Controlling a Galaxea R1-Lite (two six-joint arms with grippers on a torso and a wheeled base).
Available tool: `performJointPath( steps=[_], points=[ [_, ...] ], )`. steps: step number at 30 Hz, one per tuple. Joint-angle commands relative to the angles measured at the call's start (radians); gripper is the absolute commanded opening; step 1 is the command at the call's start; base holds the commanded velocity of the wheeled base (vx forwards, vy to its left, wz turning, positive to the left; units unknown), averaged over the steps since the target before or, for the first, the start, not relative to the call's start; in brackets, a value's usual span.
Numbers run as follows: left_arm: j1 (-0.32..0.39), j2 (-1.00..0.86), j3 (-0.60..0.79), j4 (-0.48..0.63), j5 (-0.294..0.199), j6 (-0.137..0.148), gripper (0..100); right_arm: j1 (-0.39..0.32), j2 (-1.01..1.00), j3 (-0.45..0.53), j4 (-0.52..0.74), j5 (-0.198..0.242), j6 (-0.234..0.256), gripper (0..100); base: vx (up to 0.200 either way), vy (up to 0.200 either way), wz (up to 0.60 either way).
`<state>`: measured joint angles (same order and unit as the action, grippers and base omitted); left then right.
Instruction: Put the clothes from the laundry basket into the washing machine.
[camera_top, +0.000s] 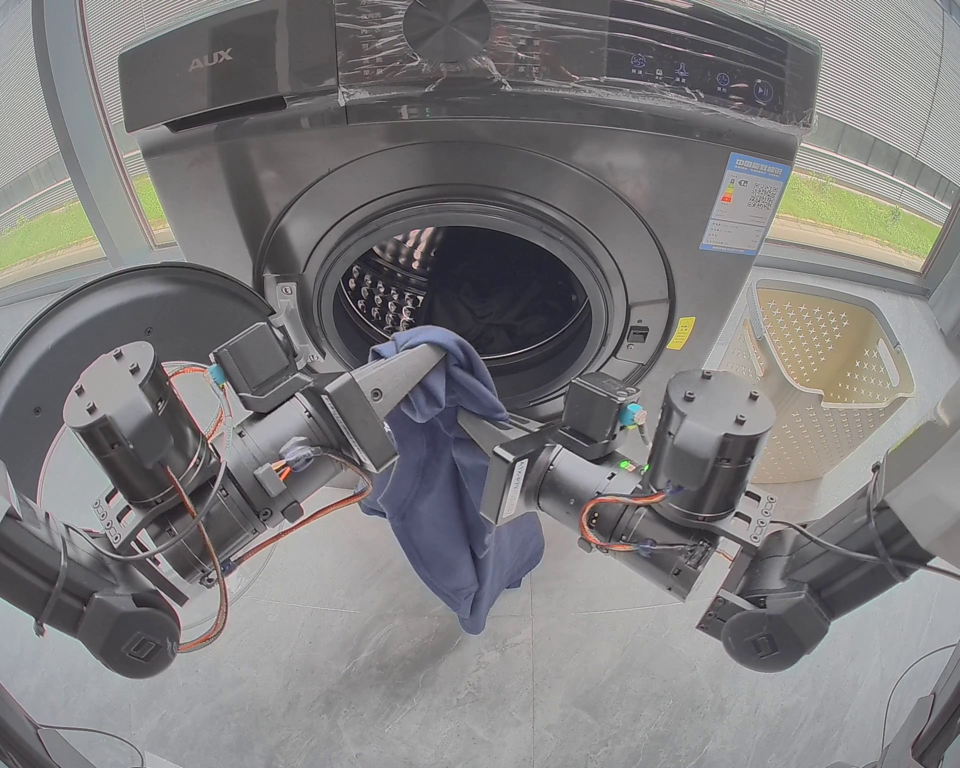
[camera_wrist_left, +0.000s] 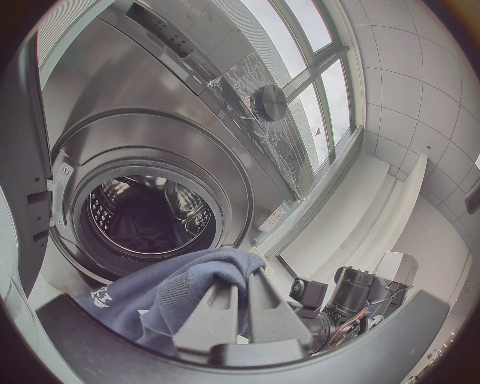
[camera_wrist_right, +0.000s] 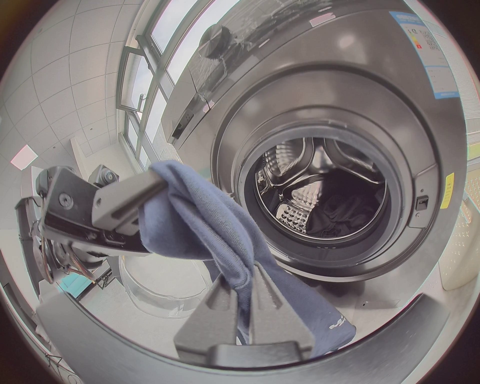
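Observation:
A navy blue garment (camera_top: 445, 480) hangs in front of the washing machine's (camera_top: 480, 170) round opening, held up by both arms. My left gripper (camera_top: 432, 357) is shut on its upper edge, just below and left of the drum mouth (camera_top: 470, 300). My right gripper (camera_top: 470, 425) is shut on the cloth a little lower and to the right. In the left wrist view the garment (camera_wrist_left: 175, 292) bunches over my gripper (camera_wrist_left: 242, 280). In the right wrist view the garment (camera_wrist_right: 210, 220) drapes from the left gripper (camera_wrist_right: 150, 187) down into my right gripper (camera_wrist_right: 245, 280). Dark clothes (camera_wrist_right: 345, 205) lie inside the drum.
The machine's door (camera_top: 130, 320) stands swung open at the left. A cream perforated laundry basket (camera_top: 830, 370) sits on the floor to the right of the machine. Pale grey floor (camera_top: 400, 680) lies in front.

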<state>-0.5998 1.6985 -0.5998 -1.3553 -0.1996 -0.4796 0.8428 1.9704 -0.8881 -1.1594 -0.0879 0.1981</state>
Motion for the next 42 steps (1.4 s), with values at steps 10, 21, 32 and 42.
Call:
performJointPath(
  steps=[10,21,32,42],
  points=[
    [-0.002,0.001,0.037,-0.005,-0.001,0.003,100,-0.002,-0.154,0.084,-0.006,0.0,0.001,0,0.0,0.0,0.0],
    [0.0,-0.059,0.221,-0.007,-0.003,0.099,100,-0.001,-0.219,0.118,-0.008,0.004,0.009,0,0.0,0.0,0.0],
    [0.015,0.035,0.265,-0.018,-0.018,0.095,100,0.01,-0.254,0.147,-0.023,0.007,0.012,0,0.0,0.0,0.0],
    [0.031,0.109,0.281,-0.019,-0.015,0.098,100,0.018,-0.294,0.178,-0.023,0.02,0.012,0,0.0,0.0,0.0]
  ],
)
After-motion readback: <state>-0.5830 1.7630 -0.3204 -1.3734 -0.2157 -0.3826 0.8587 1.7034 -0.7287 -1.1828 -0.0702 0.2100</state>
